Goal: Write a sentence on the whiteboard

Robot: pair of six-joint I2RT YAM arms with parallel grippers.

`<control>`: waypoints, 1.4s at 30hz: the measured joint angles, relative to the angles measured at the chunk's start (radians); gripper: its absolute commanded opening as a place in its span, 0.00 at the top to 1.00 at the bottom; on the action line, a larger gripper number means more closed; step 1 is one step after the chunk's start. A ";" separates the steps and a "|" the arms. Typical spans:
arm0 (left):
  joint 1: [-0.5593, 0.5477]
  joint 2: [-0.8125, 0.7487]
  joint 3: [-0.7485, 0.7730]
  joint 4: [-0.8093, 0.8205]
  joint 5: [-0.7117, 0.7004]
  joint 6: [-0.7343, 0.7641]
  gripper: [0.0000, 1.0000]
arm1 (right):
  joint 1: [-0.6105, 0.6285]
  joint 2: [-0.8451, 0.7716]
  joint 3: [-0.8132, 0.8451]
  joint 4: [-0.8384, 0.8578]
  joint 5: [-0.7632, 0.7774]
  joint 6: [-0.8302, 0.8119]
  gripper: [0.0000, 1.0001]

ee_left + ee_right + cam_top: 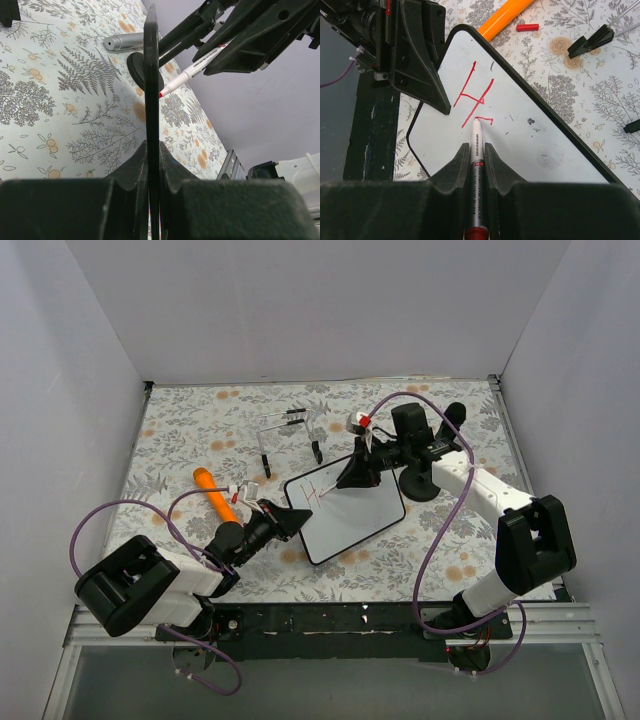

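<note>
Whiteboard (352,518) is held up above the floral worktop (180,430) between the two sets of jaws, turned at an angle so that one short side faces the left jaws. The left jaws are closed on that side, one finger over the board and one under it, pinching the black-framed edge. In the left wrist view the board (151,95) runs straight out from between them, seen edge-on as a thin dark blade. The pinched side is lifted off the worktop.

The right jaws, at the board's far side, are clamped on a marker (476,165). Its grey barrel is squeezed between the fingers and its pale nose sticks out ahead of them. The red tip touches the white surface just ahead of the right jaws. The sentence (474,95) is so far a red capital H plus a short hooked stroke at the marker tip. The H lies just beyond the tip, between the right jaws and the left jaws. From above, the red strokes (322,490) sit close beside the right jaws. In the left wrist view the marker (192,74) slants in from the right and its red tip meets the board's face.

An orange tube (215,495) lies on the worktop just outside the left jaws, with a small red cap (527,27) near its end. A clear wire stand (290,435) stands farther back, apart from both sets of jaws.
</note>
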 measured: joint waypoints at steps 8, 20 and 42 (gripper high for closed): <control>0.000 0.002 0.000 0.002 0.000 0.000 1.00 | 0.005 0.002 0.002 -0.069 -0.002 -0.056 0.99; 0.000 0.002 0.000 0.001 -0.001 -0.003 1.00 | 0.004 0.002 0.023 -0.112 0.032 -0.079 0.99; 0.000 0.010 -0.004 0.007 -0.005 -0.012 1.00 | -0.010 0.023 0.083 -0.123 0.058 -0.089 0.99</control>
